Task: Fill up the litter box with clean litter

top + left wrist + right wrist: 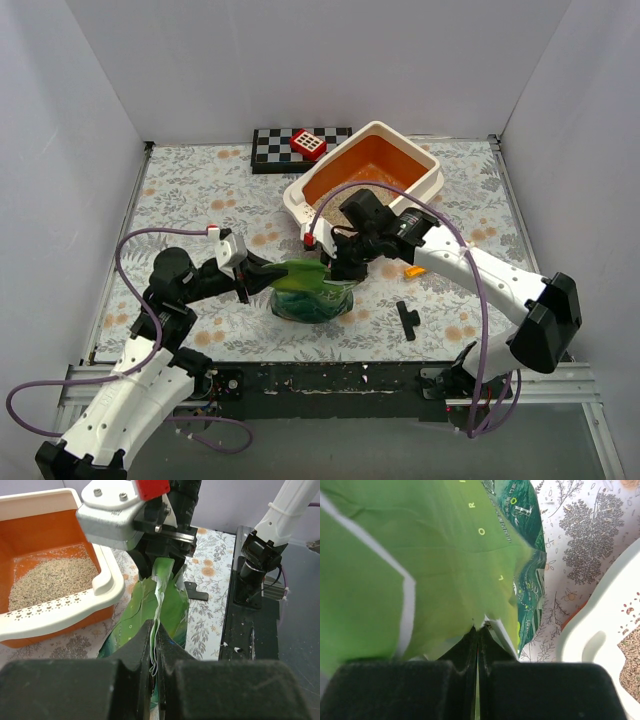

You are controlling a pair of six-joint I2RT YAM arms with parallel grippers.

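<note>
The litter box sits at an angle on the far half of your table, right of centre, its near end close to the right arm's wrist. A shallow patch of clean litter covers the floor at that near end, against the slotted cream edge. The rest of the orange floor shows bare from above.

Just in front of the box, the green bag stands on the floral table between your two arms, its mouth pulled up to a ridge. Your left gripper reaches it from the left. The fingers are pressed almost together, with the bag's torn top edge pinched between them. Your right gripper comes from the opposite side, its fingers likewise closed tight on the bag's top edge. In the right wrist view, green plastic fills most of the frame, and the box's white rim sits at lower right.

Beyond the box, at the back of the table, lies a black-and-white checkerboard, just beside the box's far left corner, with a red block on it. A small orange piece shows under the right forearm. A black part lies near the table's front edge.
</note>
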